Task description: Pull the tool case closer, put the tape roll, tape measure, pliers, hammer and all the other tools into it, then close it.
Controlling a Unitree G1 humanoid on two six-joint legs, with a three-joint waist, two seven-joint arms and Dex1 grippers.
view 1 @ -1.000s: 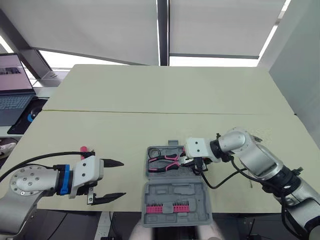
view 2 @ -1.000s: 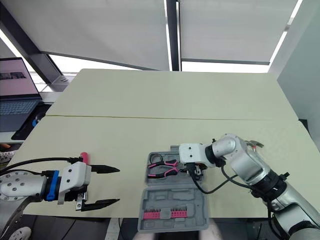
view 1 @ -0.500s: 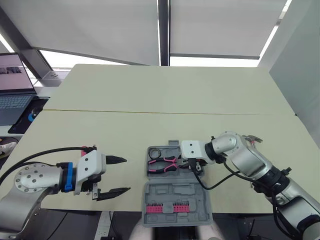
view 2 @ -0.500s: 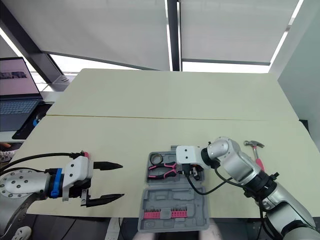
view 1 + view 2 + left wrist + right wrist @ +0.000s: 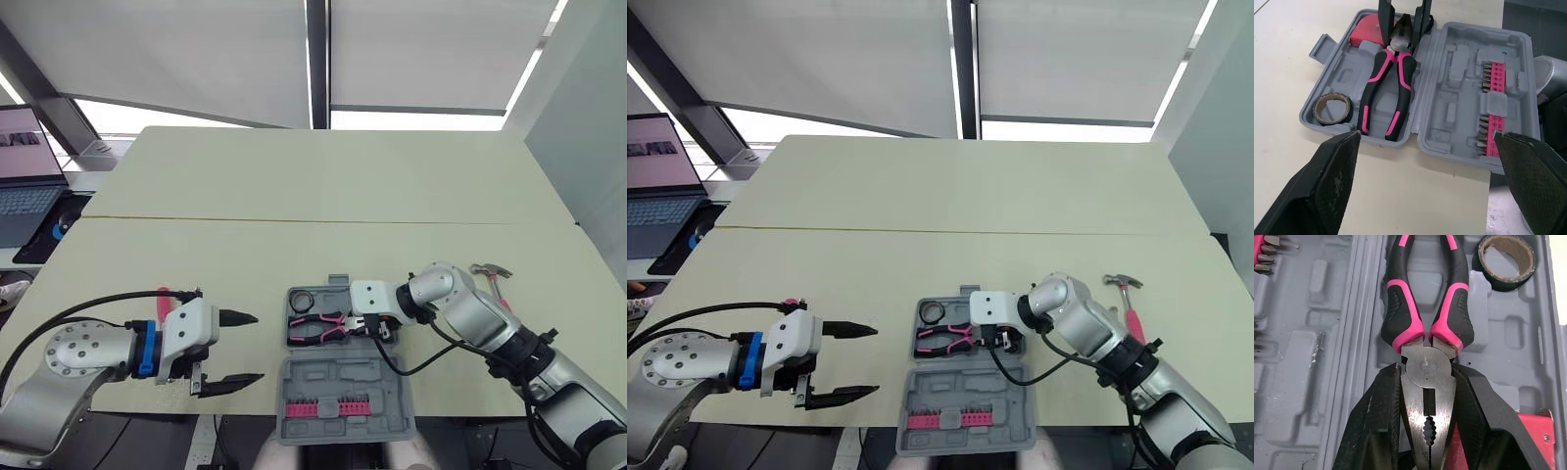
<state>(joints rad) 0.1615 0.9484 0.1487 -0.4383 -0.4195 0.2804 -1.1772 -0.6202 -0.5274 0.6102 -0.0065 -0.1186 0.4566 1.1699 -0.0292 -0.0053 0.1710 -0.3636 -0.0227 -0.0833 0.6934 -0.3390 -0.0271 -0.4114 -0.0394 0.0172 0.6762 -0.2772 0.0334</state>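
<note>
The pliers step is closing out: the right gripper (image 5: pixel 1427 374) is pinching the metal head of the pliers (image 5: pixel 1404 73) between its two black fingers, jaws closed on it, while the pink-and-black handles are lying in the tray half of the open tool case (image 5: pixel 338 375), which is sitting at the near table edge. The tape roll (image 5: pixel 1506 283) is already lying in that tray beside the handles, and the red tape measure (image 5: pixel 1364 34) is resting in the corner by the right gripper. The left gripper (image 5: pixel 257 347) is hovering beside the case, fingers spread wide and holding nothing. Next, I judge, the right fingers need to part and lift straight off, then reach for the hammer (image 5: pixel 489 270) waiting on the table, well apart from the case. The right arm is covering much of the hammer's handle, the tape measure is partly hidden by the fingers, and whether the pliers are fully seated is hard to tell.
</note>
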